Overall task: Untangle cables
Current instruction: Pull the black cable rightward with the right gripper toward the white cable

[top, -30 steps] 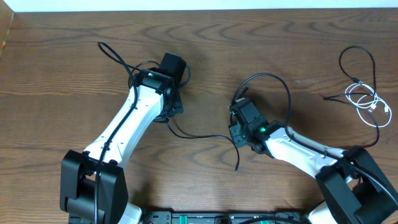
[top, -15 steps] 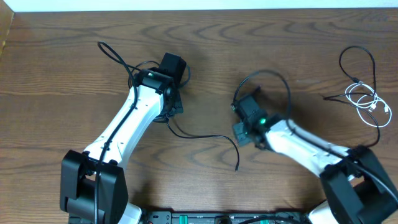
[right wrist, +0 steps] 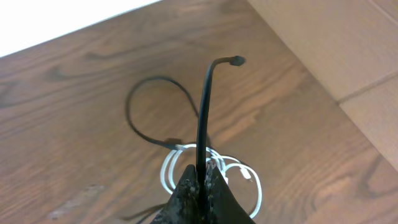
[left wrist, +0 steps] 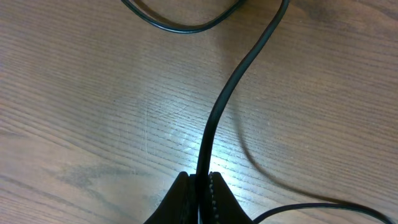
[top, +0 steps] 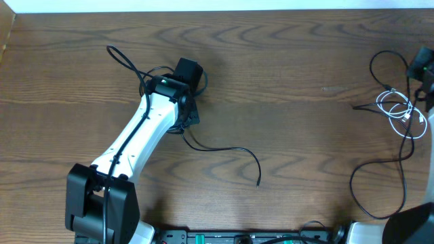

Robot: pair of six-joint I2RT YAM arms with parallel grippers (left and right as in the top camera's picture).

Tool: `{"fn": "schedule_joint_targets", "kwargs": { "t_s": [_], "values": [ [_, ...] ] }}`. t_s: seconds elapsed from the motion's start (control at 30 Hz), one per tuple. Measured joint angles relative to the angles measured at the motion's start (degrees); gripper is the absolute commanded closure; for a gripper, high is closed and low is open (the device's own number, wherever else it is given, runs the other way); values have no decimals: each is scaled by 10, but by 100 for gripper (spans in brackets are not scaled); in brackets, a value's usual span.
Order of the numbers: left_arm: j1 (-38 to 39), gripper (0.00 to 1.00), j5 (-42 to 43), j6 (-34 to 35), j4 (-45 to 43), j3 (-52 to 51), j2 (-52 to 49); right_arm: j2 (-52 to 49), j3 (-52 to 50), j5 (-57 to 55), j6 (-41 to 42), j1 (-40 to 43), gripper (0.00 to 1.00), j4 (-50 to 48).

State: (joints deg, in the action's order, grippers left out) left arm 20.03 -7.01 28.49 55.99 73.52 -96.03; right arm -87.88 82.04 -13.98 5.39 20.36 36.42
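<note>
We note left gripper (left wrist: 200,178) pinching a black cable (left wrist: 212,124); right gripper (right wrist: 202,173) pinching a second black cable (right wrist: 202,112) above the coiled white cord (right wrist: 165,171).

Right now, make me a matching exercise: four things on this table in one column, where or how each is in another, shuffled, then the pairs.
1. left gripper
2. right gripper
3. white cord
4. free cable end

A. coiled near the table's right edge
B. shut on a bent-tipped cable, far right
C. lying loose near the middle
D. shut on a black cable, left half

Pairs: 1-D, 2-B, 3-A, 4-C
</note>
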Motion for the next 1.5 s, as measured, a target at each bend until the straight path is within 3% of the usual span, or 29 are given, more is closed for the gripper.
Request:
{"fn": "schedule_joint_targets", "kwargs": {
  "t_s": [0.1, 0.23, 0.3, 0.33, 0.43, 0.67, 0.8, 0.87, 0.97, 1.0, 1.03, 1.07, 1.13, 1.17, 1.37, 1.5],
  "values": [
    [0, 92, 0, 0, 0, 0, 0, -14, 0, 7, -2, 23, 38, 3],
    [0, 92, 0, 0, 0, 0, 0, -21, 2, 61, -5, 27, 26, 83],
    [0, 92, 0, 0, 1, 0, 0, -21, 12, 87, -1, 27, 21, 200],
    [0, 92, 0, 0, 1, 0, 0, -21, 5, 98, 7, 27, 1, 290],
    [0, 92, 0, 0, 1, 0, 0, -22, -23, 108, 42, 27, 1, 361],
    [0, 92, 0, 0, 4, 0, 0, -23, -202, 145, 98, 60, 1, 227],
    [0, 92, 0, 0, 4, 0, 0, -25, -270, 127, 140, 83, 12, 151],
    [0, 92, 0, 0, 5, 0, 0, -24, -302, 106, 175, 83, 25, 105],
    [0, 92, 0, 0, 5, 0, 0, -24, -364, 92, 215, 83, 28, 36],
    [0, 92, 0, 0, 6, 0, 0, -24, -382, 91, 226, 83, 34, 23],
    [0, 92, 0, 0, 6, 0, 0, -20, -390, 93, 232, 83, 47, 6],
    [0, 92, 0, 0, 6, 0, 0, -20, -392, 94, 237, 83, 70, 1],
    [0, 92, 0, 0, 6, 0, 0, -19, -394, 94, 245, 83, 91, -9],
    [0, 92, 0, 0, 6, 0, 0, -19, -394, 92, 247, 83, 95, -10],
    [0, 92, 4, 0, 3, 0, 0, -14, -324, 96, 214, 84, 99, 88],
    [0, 92, 7, 0, 2, 0, 0, 18, -131, 99, 177, 84, 99, 163]
  ]
}}
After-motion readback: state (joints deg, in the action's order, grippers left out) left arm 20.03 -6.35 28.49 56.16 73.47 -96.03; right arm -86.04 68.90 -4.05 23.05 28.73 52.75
